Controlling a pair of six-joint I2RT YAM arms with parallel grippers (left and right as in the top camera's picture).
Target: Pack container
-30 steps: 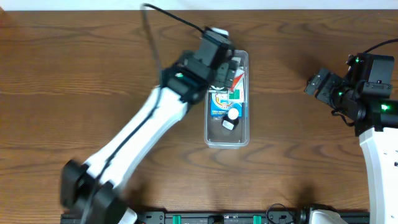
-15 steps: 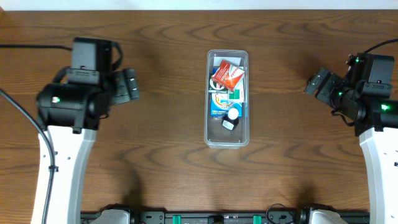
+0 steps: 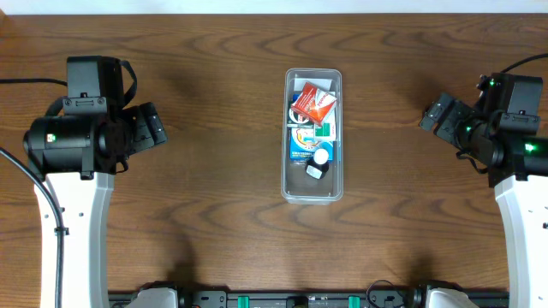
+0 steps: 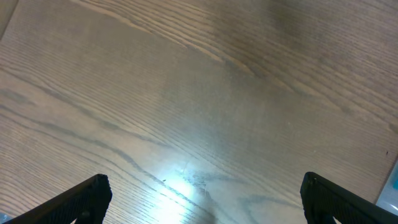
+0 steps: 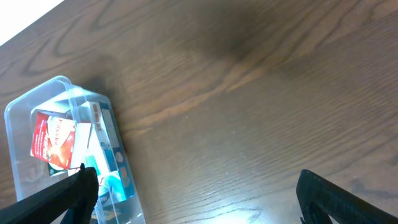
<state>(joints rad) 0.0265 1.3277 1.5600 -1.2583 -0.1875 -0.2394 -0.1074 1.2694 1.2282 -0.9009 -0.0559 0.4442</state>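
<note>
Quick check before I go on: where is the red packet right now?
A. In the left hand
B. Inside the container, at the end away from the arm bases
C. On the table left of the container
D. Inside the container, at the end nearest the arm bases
B: the overhead view shows the red packet lying inside the container at its far end, on top of the other items there.

The counter (image 3: 214, 222) is dark brown wood with wavy grain running mostly sideways. A pale strip (image 3: 257, 5) runs past its far edge, can't really tell what that is. A black rail (image 3: 274, 299) lines the near edge. Left wrist view catches a bright glare spot (image 4: 183, 180) on the wood.
</note>
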